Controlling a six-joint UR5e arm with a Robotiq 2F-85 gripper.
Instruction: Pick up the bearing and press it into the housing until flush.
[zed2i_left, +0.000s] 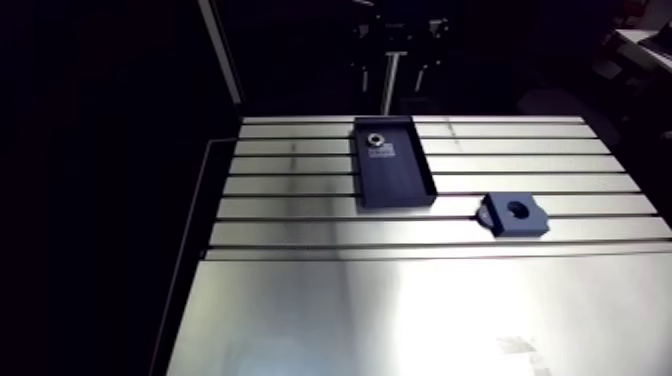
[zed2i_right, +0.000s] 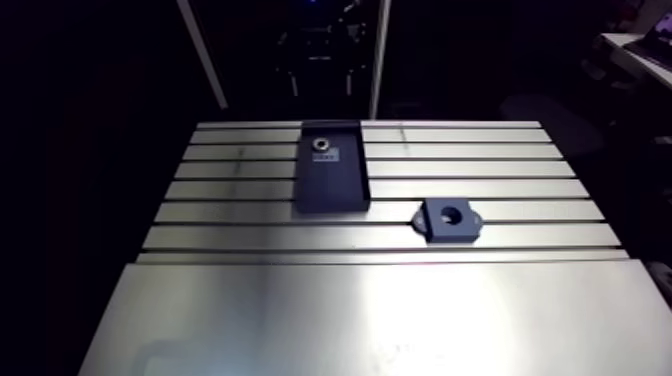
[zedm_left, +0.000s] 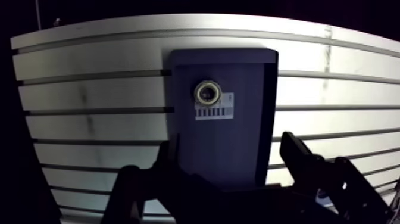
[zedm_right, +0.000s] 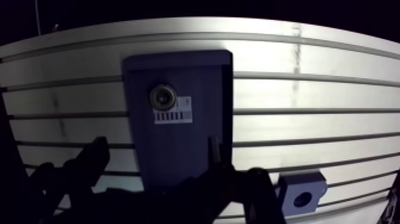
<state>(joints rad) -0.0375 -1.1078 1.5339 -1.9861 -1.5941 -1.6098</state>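
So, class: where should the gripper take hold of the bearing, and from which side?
Grip the bearing across its outer ring, coming down from above: it lies flat in the tray, hole up, and the tray's walls likely block a sideways approach.

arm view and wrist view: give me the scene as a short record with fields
bearing: lies flat in the tray, next to a white label, ahead of the hand
tray: dark, rectangular, on the slotted table
housing: dark block on the table, beside the tray and apart from it; its round hole is empty
hand: open, over the tray's near end, holding nothing
task state: bearing not yet picked up
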